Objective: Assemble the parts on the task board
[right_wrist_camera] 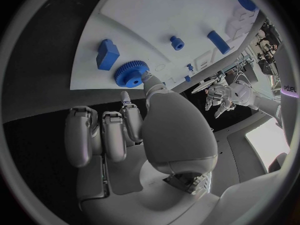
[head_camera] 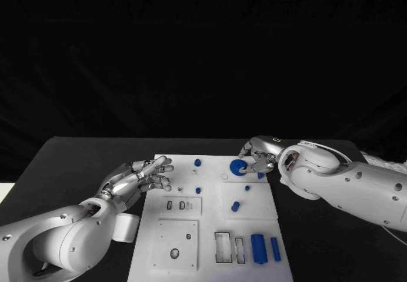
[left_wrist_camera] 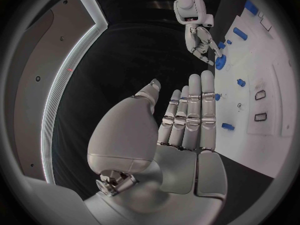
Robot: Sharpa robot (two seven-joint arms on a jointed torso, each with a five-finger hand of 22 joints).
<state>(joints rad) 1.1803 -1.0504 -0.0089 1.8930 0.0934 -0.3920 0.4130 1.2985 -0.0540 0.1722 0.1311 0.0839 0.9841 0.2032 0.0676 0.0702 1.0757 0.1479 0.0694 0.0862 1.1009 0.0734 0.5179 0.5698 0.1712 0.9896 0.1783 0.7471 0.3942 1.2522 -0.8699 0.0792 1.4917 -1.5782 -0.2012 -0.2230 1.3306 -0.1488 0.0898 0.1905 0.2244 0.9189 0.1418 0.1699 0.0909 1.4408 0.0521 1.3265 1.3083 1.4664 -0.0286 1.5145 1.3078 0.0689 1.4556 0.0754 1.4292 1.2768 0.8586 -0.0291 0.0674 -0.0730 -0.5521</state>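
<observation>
The white task board (head_camera: 212, 223) lies in the middle of the table. At its far right corner my right hand (head_camera: 259, 157) touches a blue gear (head_camera: 238, 167) with the thumb. The right wrist view shows the thumb tip on the gear (right_wrist_camera: 131, 73), just over the board (right_wrist_camera: 162, 15). My left hand (head_camera: 140, 179) hovers over the board's left edge, fingers straight and apart, holding nothing. In the left wrist view the left hand (left_wrist_camera: 187, 120) points toward the gear (left_wrist_camera: 220, 61) and the right hand (left_wrist_camera: 203, 42).
Small blue parts (head_camera: 197, 190) dot the board's middle, with a blue peg (head_camera: 236, 206) near them. A large blue cylinder (head_camera: 257, 248) and a thinner one (head_camera: 276, 249) lie at the near right. A blue block (right_wrist_camera: 107, 53) sits beside the gear.
</observation>
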